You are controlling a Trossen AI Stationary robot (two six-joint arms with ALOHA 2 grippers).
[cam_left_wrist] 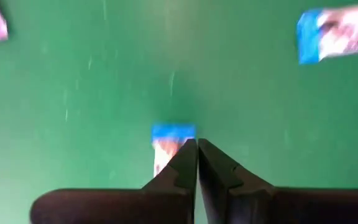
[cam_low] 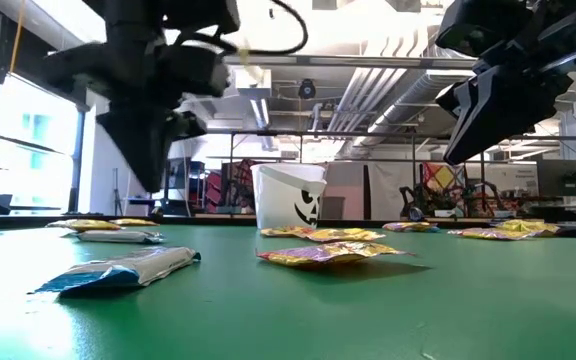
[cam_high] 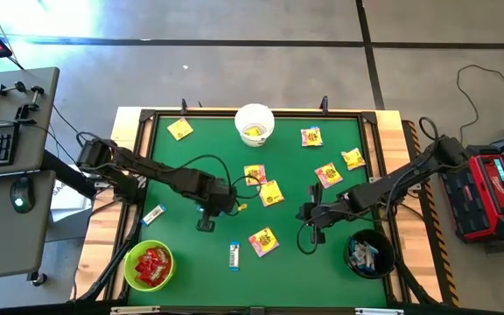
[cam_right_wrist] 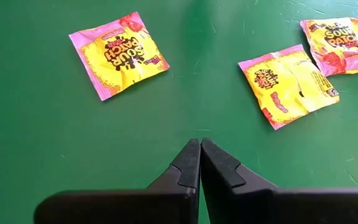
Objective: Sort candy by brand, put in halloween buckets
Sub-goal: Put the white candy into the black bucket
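My left gripper (cam_high: 206,224) hangs above the green table's middle left, pointing steeply down and shut and empty. My right gripper (cam_high: 306,216) is shut and empty, above bare table to the right of centre, facing yellow packets (cam_right_wrist: 118,56) that lie flat. Two white-and-blue bars (cam_high: 234,255) (cam_high: 154,213) and several yellow packets (cam_high: 263,241) lie scattered on the table. The white bucket (cam_high: 255,108) at the far edge holds a yellow packet. The lime green bucket (cam_high: 149,245) holds red packets and the black bucket (cam_high: 392,254) holds bars. My left gripper has a bar on the table below its fingertips (cam_left_wrist: 188,149), coming from above and pointing steeply down. The bar's blue end (cam_left_wrist: 173,130) shows just past the tips. The rest runs back behind one finger, which hides part of the bar.
The table has a raised dark frame (cam_high: 147,114) all around. The lime green bucket stands at the near left corner and the black bucket at the near right. Bare green table lies between the two grippers (cam_high: 261,214). Cables trail from both arms.
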